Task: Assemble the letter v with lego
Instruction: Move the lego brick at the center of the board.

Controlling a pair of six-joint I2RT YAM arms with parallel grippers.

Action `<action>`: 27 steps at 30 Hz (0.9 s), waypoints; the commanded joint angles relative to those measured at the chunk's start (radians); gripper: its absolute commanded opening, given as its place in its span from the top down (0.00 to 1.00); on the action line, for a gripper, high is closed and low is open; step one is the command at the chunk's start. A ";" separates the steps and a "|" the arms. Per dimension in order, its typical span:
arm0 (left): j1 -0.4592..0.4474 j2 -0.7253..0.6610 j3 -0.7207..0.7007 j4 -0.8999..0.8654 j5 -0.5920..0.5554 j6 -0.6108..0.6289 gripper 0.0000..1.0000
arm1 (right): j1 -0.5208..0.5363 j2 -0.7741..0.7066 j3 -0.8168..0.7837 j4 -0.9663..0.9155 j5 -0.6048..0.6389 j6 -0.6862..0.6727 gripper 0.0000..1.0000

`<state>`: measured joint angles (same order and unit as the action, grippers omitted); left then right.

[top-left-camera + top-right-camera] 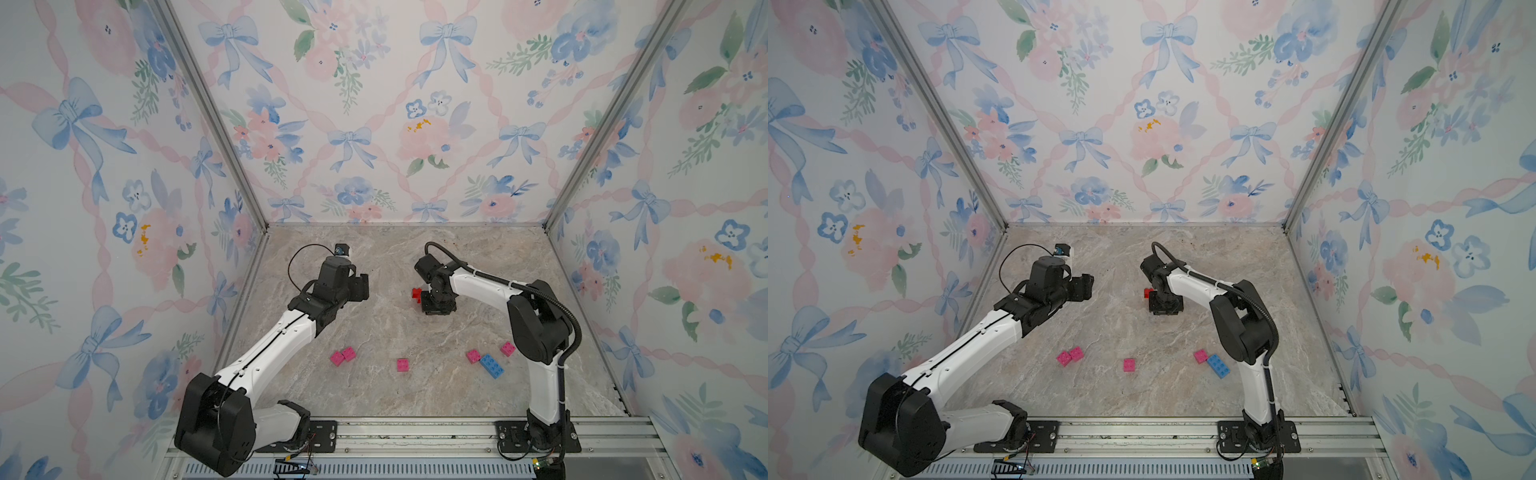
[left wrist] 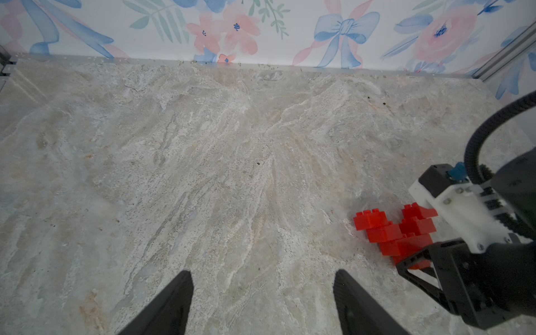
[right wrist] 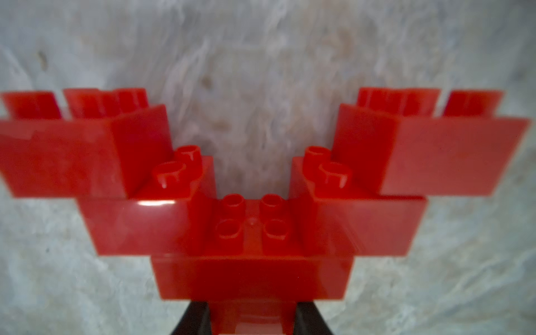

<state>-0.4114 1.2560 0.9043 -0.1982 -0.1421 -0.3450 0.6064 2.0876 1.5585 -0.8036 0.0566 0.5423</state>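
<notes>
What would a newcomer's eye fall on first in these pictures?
The red stepped V of lego fills the right wrist view, the right gripper closed on its bottom brick. Loose pink bricks and one blue brick lie on the table, towards its front.

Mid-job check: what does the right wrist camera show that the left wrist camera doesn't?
Right wrist only: the red V head-on, both stepped arms and their studs clear. Left wrist only: the left end effector, open and empty, plus the floral wall. Both: the red V, the right end effector gripping its lowest brick, and the marble table.
</notes>
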 commanded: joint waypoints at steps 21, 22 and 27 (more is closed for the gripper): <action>0.078 -0.034 -0.032 0.022 0.001 -0.052 0.24 | 0.290 -0.320 -0.158 -0.155 -0.010 0.240 0.20; 0.095 -0.037 -0.045 0.021 0.007 -0.059 0.24 | 0.343 -0.328 -0.171 -0.143 -0.013 0.292 0.20; 0.140 -0.044 -0.158 0.019 0.011 -0.129 0.25 | 0.490 -0.281 -0.176 -0.054 -0.012 0.456 0.18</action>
<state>-0.2764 1.2167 0.8082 -0.1677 -0.1390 -0.4107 1.0824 1.7618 1.4094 -0.8951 0.0433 0.8417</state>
